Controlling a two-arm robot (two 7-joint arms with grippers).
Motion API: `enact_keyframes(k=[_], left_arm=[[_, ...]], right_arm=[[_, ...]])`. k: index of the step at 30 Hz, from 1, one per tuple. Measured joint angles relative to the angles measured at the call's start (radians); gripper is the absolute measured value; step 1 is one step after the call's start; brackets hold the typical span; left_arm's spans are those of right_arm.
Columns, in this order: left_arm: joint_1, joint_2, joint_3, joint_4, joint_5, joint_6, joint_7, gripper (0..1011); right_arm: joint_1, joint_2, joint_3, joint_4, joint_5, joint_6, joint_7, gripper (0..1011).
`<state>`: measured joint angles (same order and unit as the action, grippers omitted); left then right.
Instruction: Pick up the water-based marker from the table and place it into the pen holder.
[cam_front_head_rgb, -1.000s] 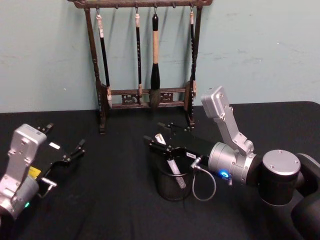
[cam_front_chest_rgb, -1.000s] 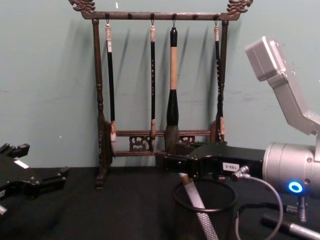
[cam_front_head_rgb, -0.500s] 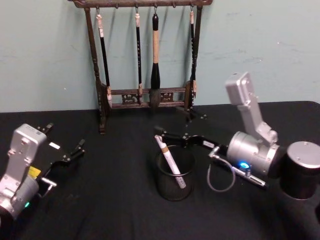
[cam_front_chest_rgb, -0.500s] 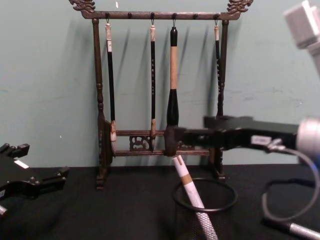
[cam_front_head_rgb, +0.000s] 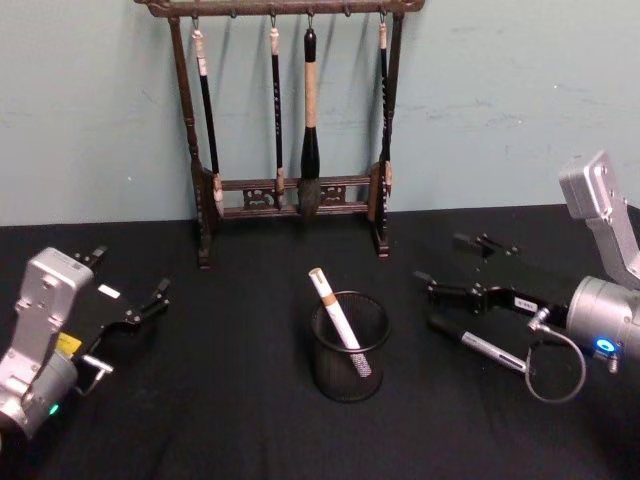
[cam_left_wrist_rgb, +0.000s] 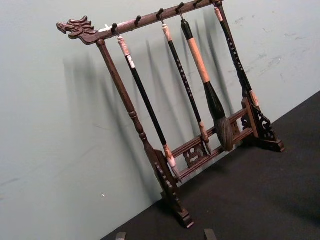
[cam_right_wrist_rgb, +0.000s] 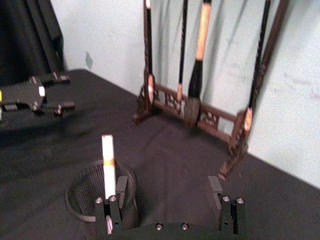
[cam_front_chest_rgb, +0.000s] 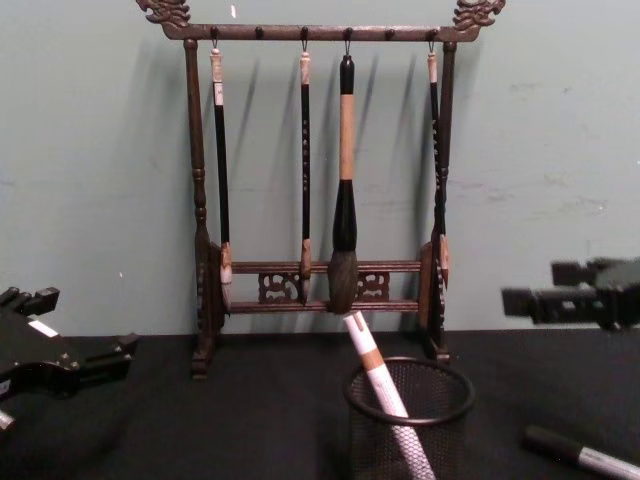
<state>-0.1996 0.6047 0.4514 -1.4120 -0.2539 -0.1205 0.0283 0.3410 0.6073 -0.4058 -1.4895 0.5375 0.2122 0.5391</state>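
Observation:
The water-based marker (cam_front_head_rgb: 331, 308), white with an orange band, leans inside the pen holder (cam_front_head_rgb: 348, 352), its top sticking out over the rim. In the chest view the marker (cam_front_chest_rgb: 375, 382) slants up and to the left out of the black mesh pen holder (cam_front_chest_rgb: 440, 420). My right gripper (cam_front_head_rgb: 452, 266) hangs open to the right of the holder, apart from it, with nothing between its fingers. The right wrist view shows the right gripper (cam_right_wrist_rgb: 168, 192) in front of the holder (cam_right_wrist_rgb: 82, 200) and the marker (cam_right_wrist_rgb: 107, 165). At the left, my left gripper (cam_front_head_rgb: 128, 279) rests open and holds nothing.
A tall dark wooden brush rack (cam_front_head_rgb: 290, 190) with several hanging brushes stands at the back against the wall. A dark pen with a silver barrel (cam_front_head_rgb: 480, 346) lies on the black table (cam_front_head_rgb: 230, 400) to the right of the holder, below my right gripper.
My right gripper has let go of the marker, which now leans in the holder. It has drawn back to the right, away from the holder. The left arm has not moved.

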Motion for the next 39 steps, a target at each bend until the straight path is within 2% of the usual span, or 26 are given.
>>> enact_keyframes(k=[6, 10, 14, 17, 22, 28, 32, 39], left_arm=[[0.000, 0.000, 0.000, 0.000, 0.000, 0.000, 0.000, 1006], [0.000, 0.000, 0.000, 0.000, 0.000, 0.000, 0.000, 1006], [0.000, 0.000, 0.000, 0.000, 0.000, 0.000, 0.000, 1008], [0.000, 0.000, 0.000, 0.000, 0.000, 0.000, 0.000, 1008], [0.000, 0.000, 0.000, 0.000, 0.000, 0.000, 0.000, 1008], [0.000, 0.000, 0.000, 0.000, 0.000, 0.000, 0.000, 1008], [0.000, 0.000, 0.000, 0.000, 0.000, 0.000, 0.000, 1008], [0.000, 0.000, 0.000, 0.000, 0.000, 0.000, 0.000, 1006]], right_arm=[[-0.003, 0.013, -0.012, 0.044, -0.011, 0.008, -0.012, 1002], [0.012, -0.010, -0.028, 0.111, -0.059, 0.018, -0.049, 1002], [0.026, -0.014, -0.038, 0.134, -0.076, 0.034, -0.045, 1002], [0.059, -0.014, -0.067, 0.175, -0.110, 0.063, 0.003, 1003], [0.081, -0.017, -0.084, 0.207, -0.133, 0.065, 0.022, 1002], [0.106, -0.029, -0.104, 0.259, -0.203, 0.014, 0.043, 1002], [0.129, -0.043, -0.110, 0.309, -0.226, 0.006, 0.081, 1003], [0.138, -0.049, -0.118, 0.327, -0.245, 0.021, 0.092, 1002]])
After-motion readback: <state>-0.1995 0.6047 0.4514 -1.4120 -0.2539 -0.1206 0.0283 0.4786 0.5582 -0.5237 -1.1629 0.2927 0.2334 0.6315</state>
